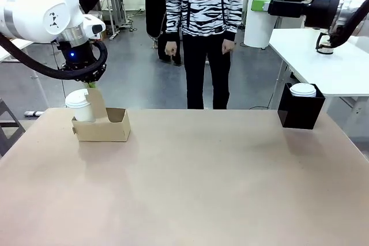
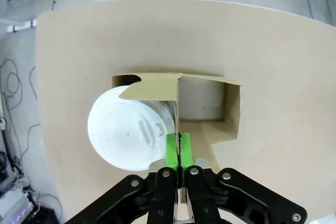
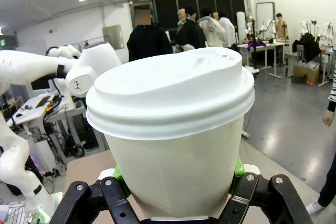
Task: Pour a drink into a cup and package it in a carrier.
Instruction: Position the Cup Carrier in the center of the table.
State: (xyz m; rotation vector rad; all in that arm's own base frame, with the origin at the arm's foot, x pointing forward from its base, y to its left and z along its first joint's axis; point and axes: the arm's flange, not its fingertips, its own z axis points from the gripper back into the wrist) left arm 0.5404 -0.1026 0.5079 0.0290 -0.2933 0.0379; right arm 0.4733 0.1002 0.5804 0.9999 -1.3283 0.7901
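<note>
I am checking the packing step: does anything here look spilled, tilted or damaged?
Nothing stands out. The carrier stands upright on the table, a lidded cup in one pocket. The left gripper pinches its handle; the right gripper holds a second cup upright. No spill shows.

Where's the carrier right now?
Front view: the carrier sits far left on the table, lidded cup in one pocket, left gripper shut on its handle.
</note>
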